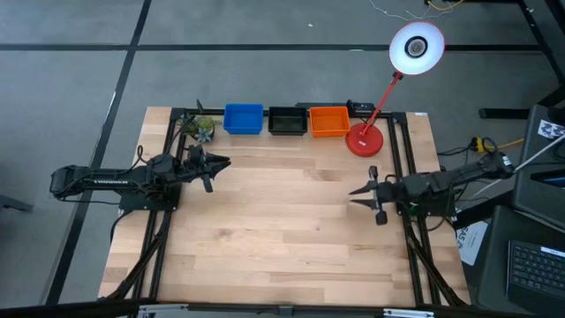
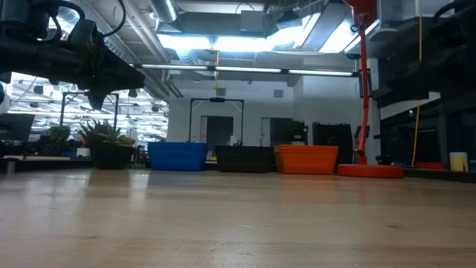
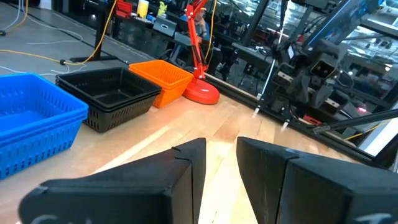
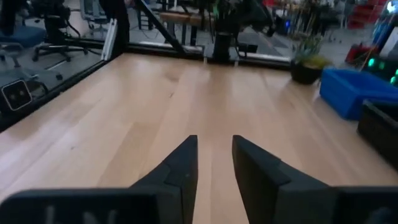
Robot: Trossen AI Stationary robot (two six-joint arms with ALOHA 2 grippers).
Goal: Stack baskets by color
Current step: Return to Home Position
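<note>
Baskets [image 1: 287,120] abreast: blue, black, orange; each seemingly nested.

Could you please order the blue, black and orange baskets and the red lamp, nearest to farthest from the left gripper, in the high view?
From the left gripper:
1. Blue baskets, back edge, leftmost.
2. Black baskets, middle.
3. Orange baskets, right of black.
4. Red lamp base, farthest right.

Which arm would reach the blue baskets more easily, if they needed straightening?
Left. The left gripper sits close to the blue baskets; the right gripper is much farther off.
</note>
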